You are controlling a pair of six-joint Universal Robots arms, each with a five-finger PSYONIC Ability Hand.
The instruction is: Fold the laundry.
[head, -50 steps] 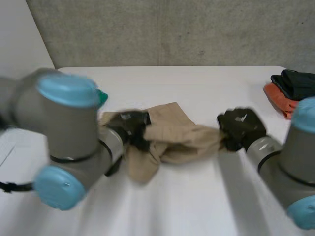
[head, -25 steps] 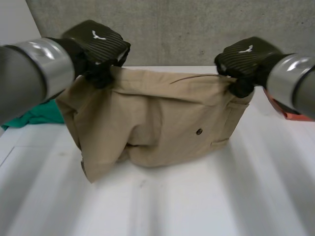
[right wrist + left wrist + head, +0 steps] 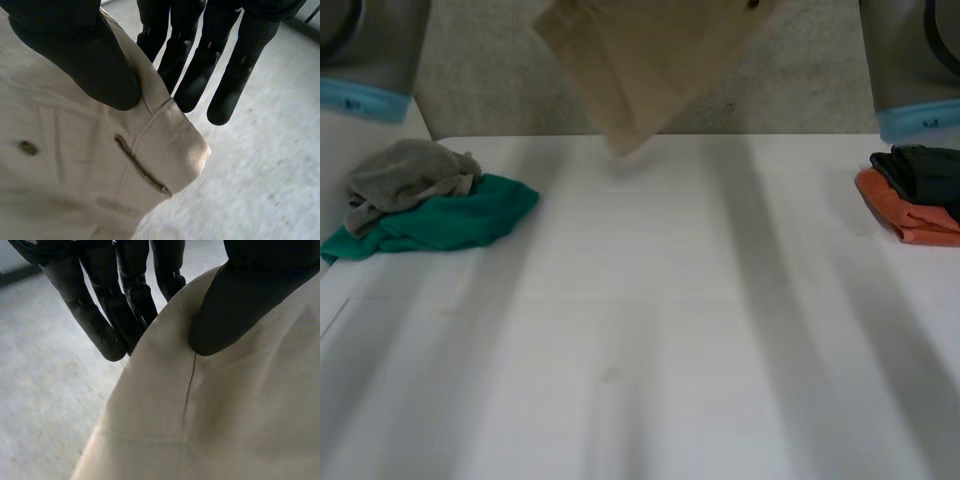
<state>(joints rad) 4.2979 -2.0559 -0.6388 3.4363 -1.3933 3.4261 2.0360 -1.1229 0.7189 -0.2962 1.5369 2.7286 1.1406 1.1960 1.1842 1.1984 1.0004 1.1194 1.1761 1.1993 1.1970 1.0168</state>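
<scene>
A pair of beige shorts (image 3: 640, 60) hangs in the air above the far side of the white table (image 3: 650, 340), its lower end dangling free. In the left wrist view my left hand (image 3: 250, 295) pinches one upper edge of the beige cloth (image 3: 225, 415) between thumb and fingers (image 3: 102, 320). In the right wrist view my right hand (image 3: 85, 60) pinches the waistband (image 3: 165, 145) by a belt loop, thumb on one face and fingers (image 3: 235, 70) behind. The left arm (image 3: 370, 50) and right arm (image 3: 910, 60) stand raised on either side.
A grey cloth (image 3: 410, 175) lies on a green cloth (image 3: 450, 220) at the table's left. At the right edge sits a folded black garment (image 3: 925, 170) on an orange one (image 3: 905, 215). A concrete wall stands behind.
Both hands have lifted the shorts from the table to high above it, spreading them between them. The hands have risen out of the head view's top.
</scene>
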